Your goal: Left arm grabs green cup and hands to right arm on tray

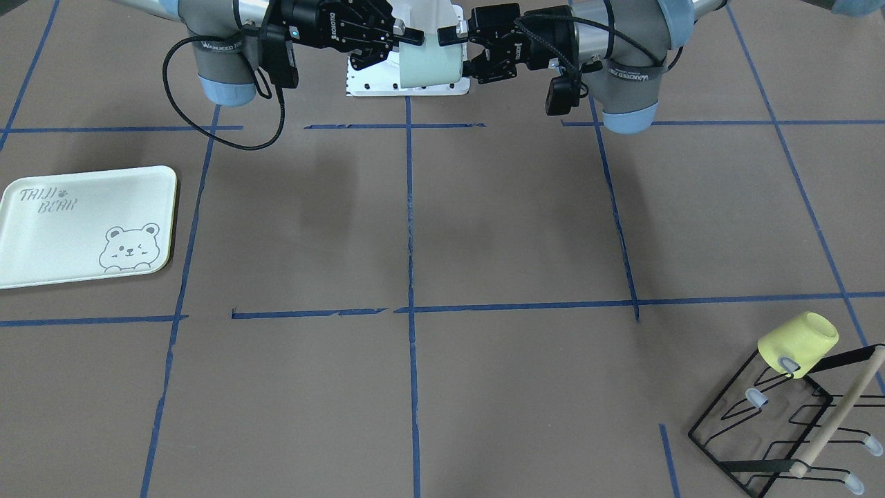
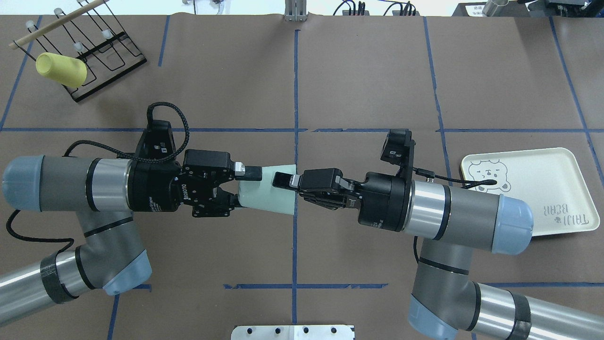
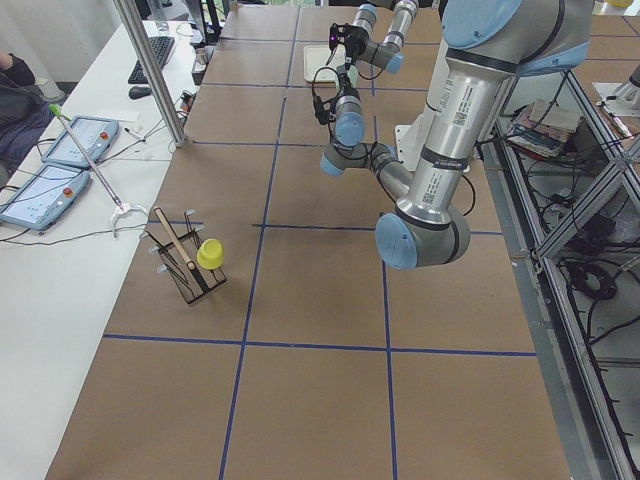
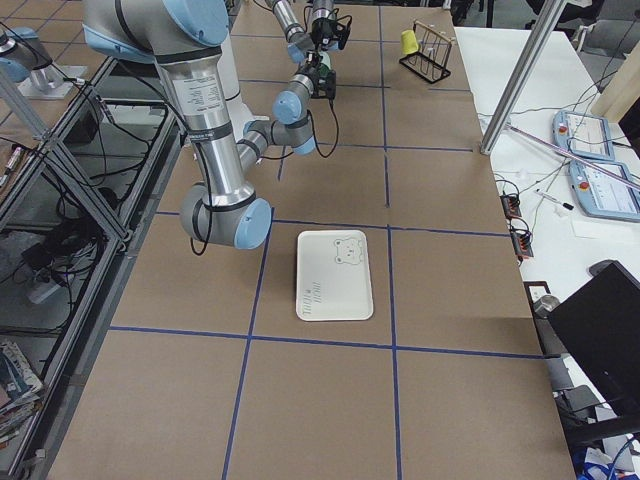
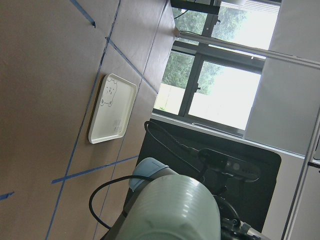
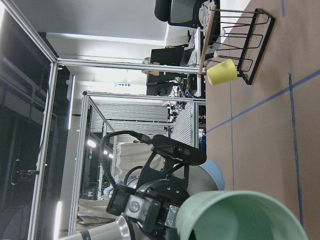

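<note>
The green cup [image 2: 266,196] hangs on its side above the table's middle, between both grippers. My left gripper [image 2: 245,188] is open around its closed end. My right gripper [image 2: 284,183] sits at the open rim, with one finger [image 2: 282,179] lying on the outside of the wall and the other hidden. The right gripper's jaws look narrow, as if pinching the wall. In the front view the cup [image 1: 430,63] sits between the left gripper [image 1: 460,50] and right gripper [image 1: 409,40]. The right wrist view shows its open mouth [image 6: 245,220], the left wrist view its base [image 5: 175,207]. The tray [image 2: 533,189] lies flat beyond the right arm.
A yellow cup [image 2: 61,69] hangs on a black wire rack [image 2: 108,47] with a wooden stick at the far left corner. The tray [image 1: 41,235] holds nothing. The robot's white base plate [image 2: 292,332] is at the near edge. Blue tape lines cross the brown table.
</note>
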Controlling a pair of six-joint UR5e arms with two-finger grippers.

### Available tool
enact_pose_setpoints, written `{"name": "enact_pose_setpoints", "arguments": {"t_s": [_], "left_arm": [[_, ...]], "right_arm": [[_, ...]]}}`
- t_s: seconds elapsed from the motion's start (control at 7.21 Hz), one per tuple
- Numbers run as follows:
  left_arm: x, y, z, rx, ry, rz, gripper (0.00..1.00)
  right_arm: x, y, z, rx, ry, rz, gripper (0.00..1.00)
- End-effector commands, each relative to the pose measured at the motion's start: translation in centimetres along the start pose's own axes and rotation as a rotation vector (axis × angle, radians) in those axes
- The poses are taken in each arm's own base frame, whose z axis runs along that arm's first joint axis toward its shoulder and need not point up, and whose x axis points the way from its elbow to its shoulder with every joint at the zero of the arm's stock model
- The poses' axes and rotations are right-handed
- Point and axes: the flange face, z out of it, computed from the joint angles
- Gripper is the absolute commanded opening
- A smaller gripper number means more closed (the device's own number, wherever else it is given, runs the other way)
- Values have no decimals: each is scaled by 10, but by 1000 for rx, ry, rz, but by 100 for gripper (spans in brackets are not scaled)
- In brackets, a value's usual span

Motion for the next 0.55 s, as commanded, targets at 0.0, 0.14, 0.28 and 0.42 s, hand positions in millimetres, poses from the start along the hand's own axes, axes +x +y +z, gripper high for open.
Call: {"name": "enact_pose_setpoints", "arguments": {"t_s": [0.0,0.14,0.28,0.42], "left_arm": [[-1,-11,-2,32,-4,3,100],[11,-27,-8,87,-7,14,100],[30,-45,-9,148,-24,22,100],[36,-59,-4,238,-34,11,100]], "right_arm": [[-1,0,0,-1,-4,-2,0],[-1,0,-1,-1,-2,-3,0],[0,-1,-1,-1,1,-3,0],[3,-2,-3,3,14,-3,0]]}}
